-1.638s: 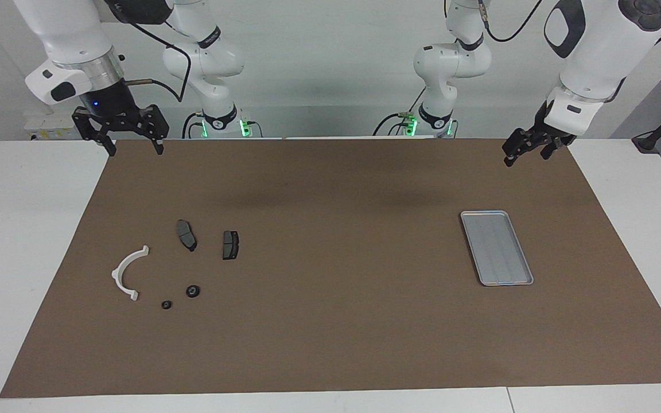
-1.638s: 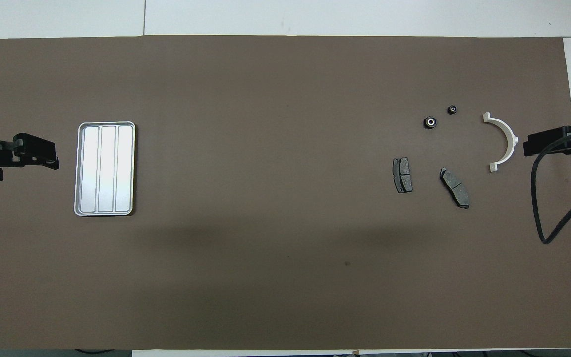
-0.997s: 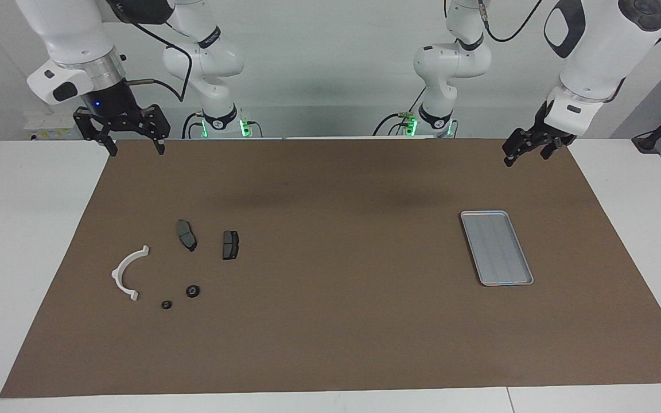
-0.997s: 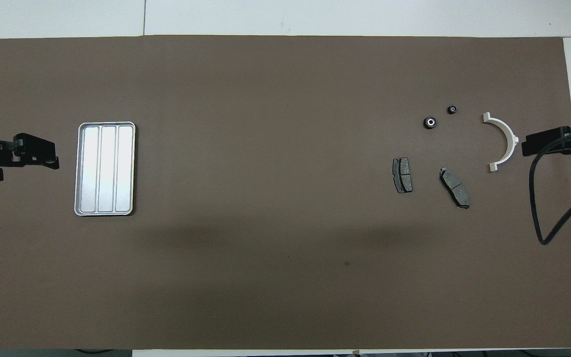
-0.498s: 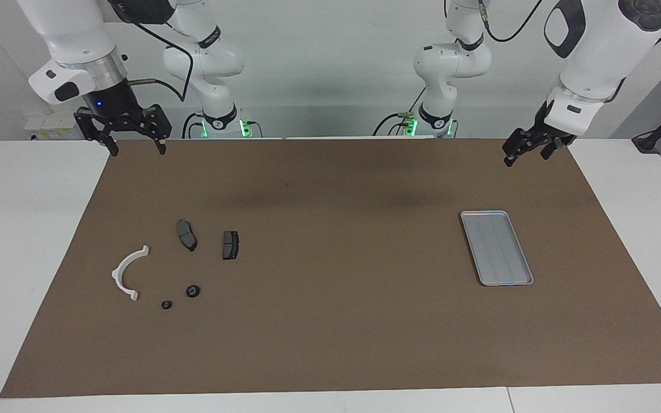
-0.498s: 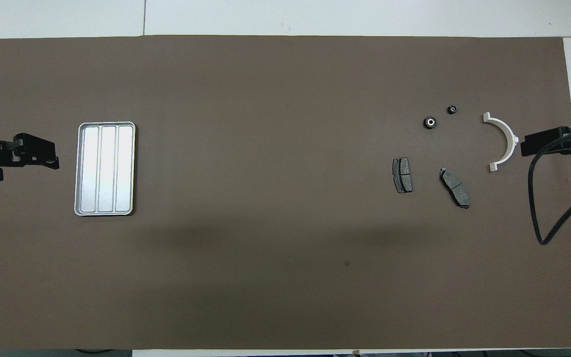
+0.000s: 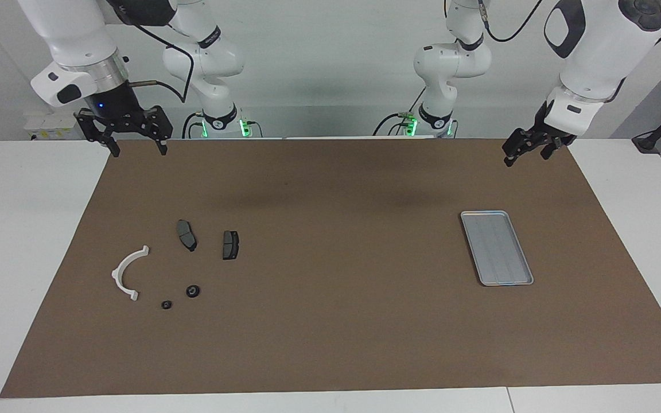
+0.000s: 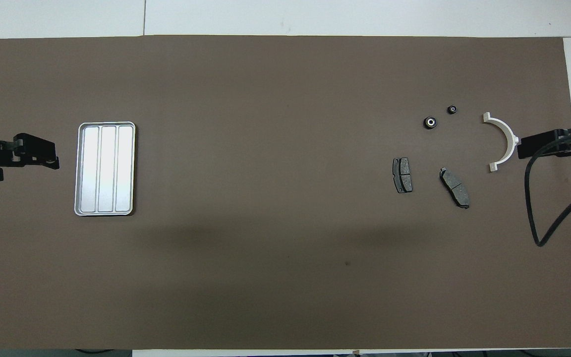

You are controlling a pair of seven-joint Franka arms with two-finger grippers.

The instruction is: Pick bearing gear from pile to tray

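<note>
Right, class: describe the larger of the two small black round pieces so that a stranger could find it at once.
Start at the white curved arc toward the right arm's end of the brown mat. Two small black round pieces lie beside it, farther from the robots than the brake pads. Choose the larger round piece, with the pale centre, nearer the pads.

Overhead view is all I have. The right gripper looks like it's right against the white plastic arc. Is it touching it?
Observer: No. The facing view shows the right gripper hanging high in the air, well clear of the white plastic arc.
Operator: Is it open?
Observer: Yes, its fingers are spread wide with nothing between them.
Operator: And the left one?
Observer: The left gripper is also raised off the brown mat and is not touching the tray.
</note>
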